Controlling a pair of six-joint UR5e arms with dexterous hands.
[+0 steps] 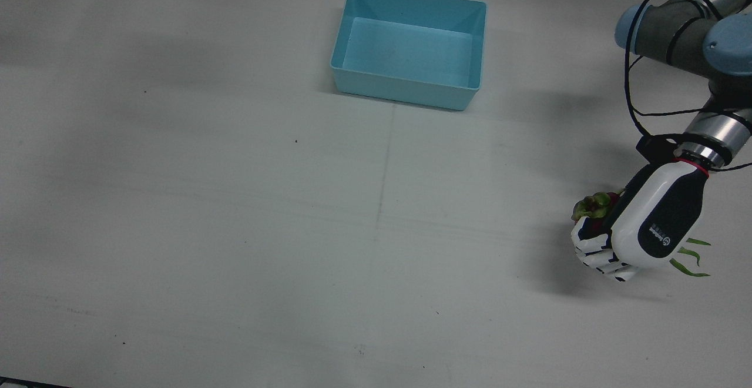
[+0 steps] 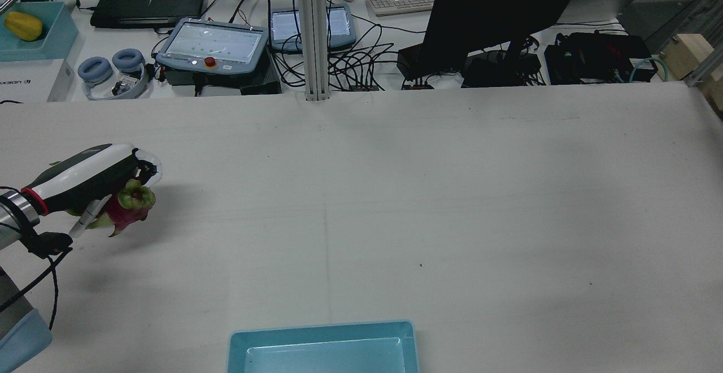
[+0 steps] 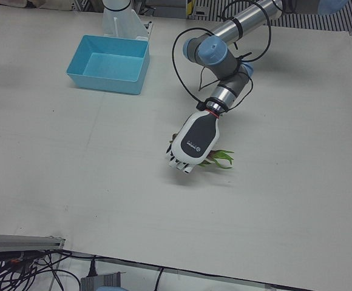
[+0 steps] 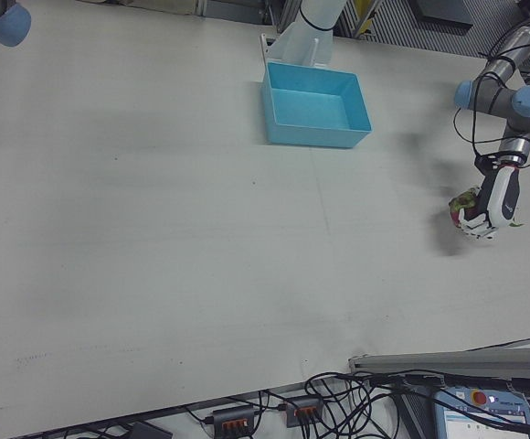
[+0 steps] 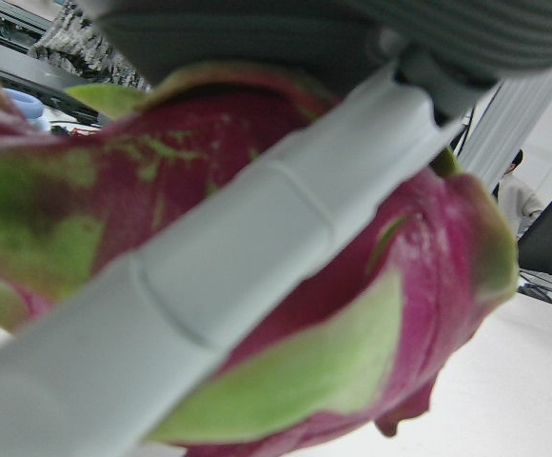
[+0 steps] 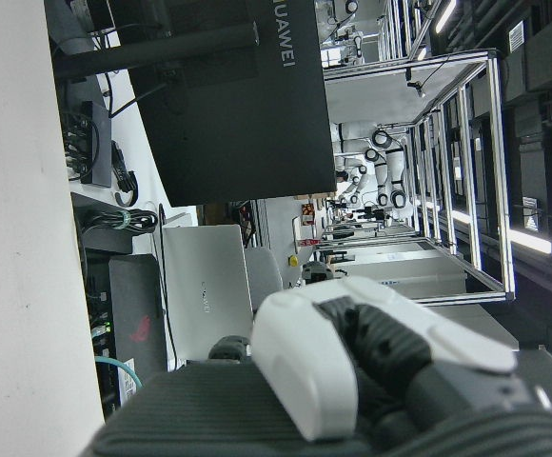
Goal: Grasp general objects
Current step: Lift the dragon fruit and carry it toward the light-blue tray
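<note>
A pink dragon fruit (image 1: 596, 206) with green scales is in my left hand (image 1: 646, 229), at the table's left side. The hand is shut on it, fingers wrapped around its body. The rear view shows the hand (image 2: 90, 178) holding the fruit (image 2: 127, 206) a little above the table, with its shadow beneath. In the left hand view the fruit (image 5: 428, 267) fills the frame with a white finger (image 5: 209, 286) across it. The left-front view shows the hand (image 3: 191, 142) and the fruit's green tips (image 3: 220, 159). My right hand (image 6: 352, 362) shows only in its own view, aimed away from the table.
An empty light-blue bin (image 1: 405, 91) stands at the table's middle near the robot's side; it also shows in the rear view (image 2: 322, 328) and the left-front view (image 3: 103, 85). Monitors, cables and a teach pendant (image 2: 212, 42) lie beyond the far edge.
</note>
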